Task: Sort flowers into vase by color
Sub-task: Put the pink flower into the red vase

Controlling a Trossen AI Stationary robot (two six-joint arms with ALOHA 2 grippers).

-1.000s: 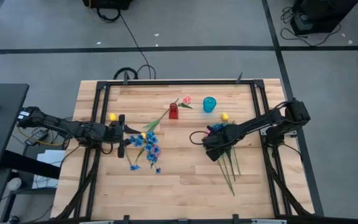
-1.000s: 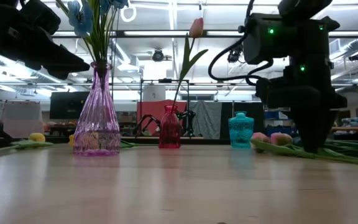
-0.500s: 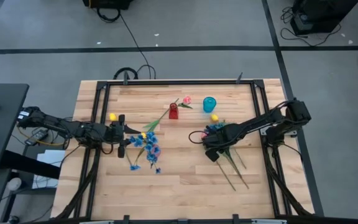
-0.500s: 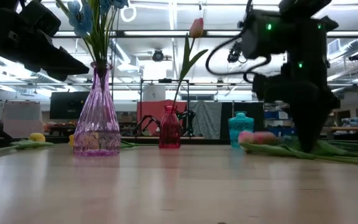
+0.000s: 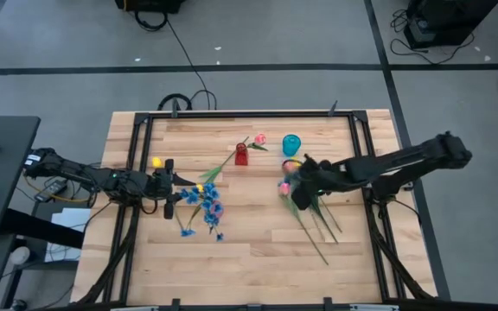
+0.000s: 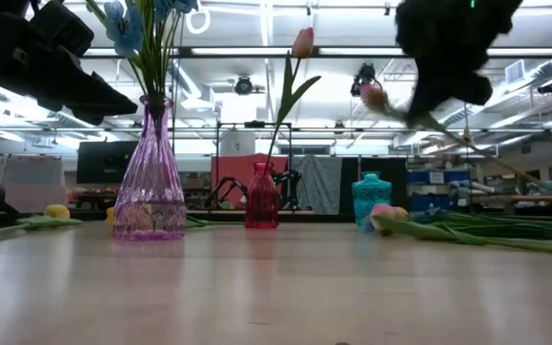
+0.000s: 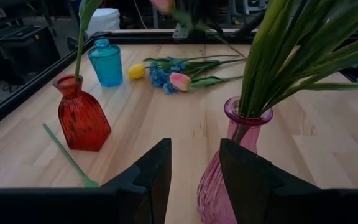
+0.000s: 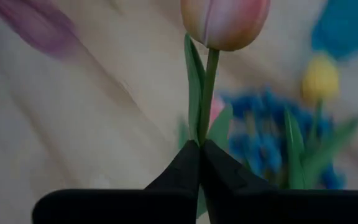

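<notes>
My right gripper (image 8: 201, 149) is shut on a pink tulip (image 8: 225, 22), high over the table's right half (image 5: 301, 175), at the top of the low view (image 6: 439, 43). Below it a pile of flowers (image 5: 316, 216) lies flat on the wood: blue sprigs, a yellow tulip (image 5: 292, 164), long green stems. My left gripper (image 7: 194, 174) is open close beside the purple vase (image 7: 235, 155), which holds blue flowers (image 5: 206, 203); whether it touches the vase does not show. The red vase (image 5: 241, 155) holds one pink tulip (image 5: 260, 138). The teal vase (image 5: 291, 144) stands next to it. My right gripper pinches the pink tulip's stem (image 8: 206, 118) between its two fingertips, a short way below the bloom, with a leaf caught alongside. The tulip is lifted clear of the table and tilted, its bloom (image 6: 374, 94) up and its stem (image 6: 468, 144) slanting down away from the fingers.
A yellow tulip (image 5: 156, 161) lies near the table's left edge, beside my left arm. A loose green stem (image 7: 67, 155) lies by the red vase. The red and teal vases stand in the far middle; the near half of the table (image 5: 249, 259) is mostly bare wood.
My right gripper has risen from the flower pile and moved toward the far edge, carrying the pink tulip, which was lying on the table and now hangs clear in the air. The other stems in the pile shifted a little. My left arm kept still.
</notes>
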